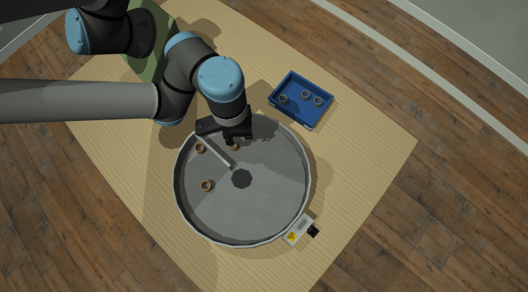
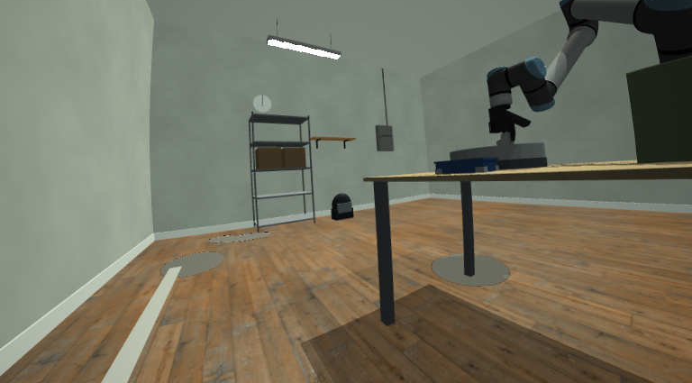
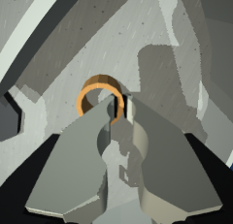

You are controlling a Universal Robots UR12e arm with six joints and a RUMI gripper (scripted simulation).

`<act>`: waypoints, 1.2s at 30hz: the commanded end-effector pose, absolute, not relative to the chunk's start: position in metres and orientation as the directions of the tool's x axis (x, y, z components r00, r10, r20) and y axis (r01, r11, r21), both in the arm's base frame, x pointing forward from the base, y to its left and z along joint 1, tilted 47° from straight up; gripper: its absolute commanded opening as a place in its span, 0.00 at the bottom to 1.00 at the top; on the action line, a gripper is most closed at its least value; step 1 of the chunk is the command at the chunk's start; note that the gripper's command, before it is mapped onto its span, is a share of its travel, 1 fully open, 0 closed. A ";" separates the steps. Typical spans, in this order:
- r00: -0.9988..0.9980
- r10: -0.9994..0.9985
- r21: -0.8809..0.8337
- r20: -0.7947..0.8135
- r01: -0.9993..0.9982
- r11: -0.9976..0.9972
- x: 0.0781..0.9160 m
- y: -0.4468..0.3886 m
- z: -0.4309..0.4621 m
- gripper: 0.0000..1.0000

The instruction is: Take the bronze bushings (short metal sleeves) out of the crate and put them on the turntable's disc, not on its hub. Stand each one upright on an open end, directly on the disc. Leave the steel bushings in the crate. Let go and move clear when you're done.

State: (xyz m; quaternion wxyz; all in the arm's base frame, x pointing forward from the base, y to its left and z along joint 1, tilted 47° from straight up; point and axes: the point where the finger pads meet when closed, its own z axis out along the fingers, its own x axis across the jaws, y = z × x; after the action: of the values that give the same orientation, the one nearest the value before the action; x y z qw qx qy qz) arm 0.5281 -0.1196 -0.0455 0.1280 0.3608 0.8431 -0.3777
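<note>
Count by kind: 3 bronze rings (image 1: 205,185) (image 3: 99,81) on 1 turntable (image 1: 233,214) (image 2: 525,151) (image 3: 121,45), w/ 1 hub (image 1: 241,178) (image 3: 9,119) & 1 pale bar (image 1: 214,152) (image 3: 30,32). 3 steel rings (image 1: 282,99) in 1 blue crate (image 1: 295,111) (image 2: 459,167). 1 robot arm (image 1: 78,101) (image 2: 606,4), 1 claw (image 1: 234,141) (image 2: 505,142) (image 3: 119,95), 1 green base block (image 1: 166,40) (image 2: 663,118). 1 tabletop (image 1: 358,148) (image 2: 510,175), 2 legs (image 2: 385,256) in view. 1 ctrl box (image 1: 298,229) w/ 1 yellow label (image 1: 291,236).

Far side: 1 shelf unit (image 2: 278,118) w/ 2 brown boxes (image 2: 268,158); 1 wall shelf (image 2: 332,139) on 2 brackets (image 2: 316,143); 1 elec. box (image 2: 385,138); 1 round disc (image 2: 262,103) on wall; 1 black bag-like item (image 2: 342,206). Approx. 3 round floor patches (image 2: 191,264).
</note>
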 end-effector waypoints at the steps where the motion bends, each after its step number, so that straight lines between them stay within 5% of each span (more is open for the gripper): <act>1: -0.707 0.511 -0.544 -0.489 0.705 0.455 0.528 -0.119 -0.045 0.00; 36: -0.707 0.511 -0.544 -0.489 0.705 0.455 0.528 -0.119 -0.045 0.06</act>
State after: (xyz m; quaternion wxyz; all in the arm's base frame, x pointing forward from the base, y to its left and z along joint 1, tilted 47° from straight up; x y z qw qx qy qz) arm 0.5282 -0.1196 -0.0455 0.1280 0.3608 0.8431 -0.3777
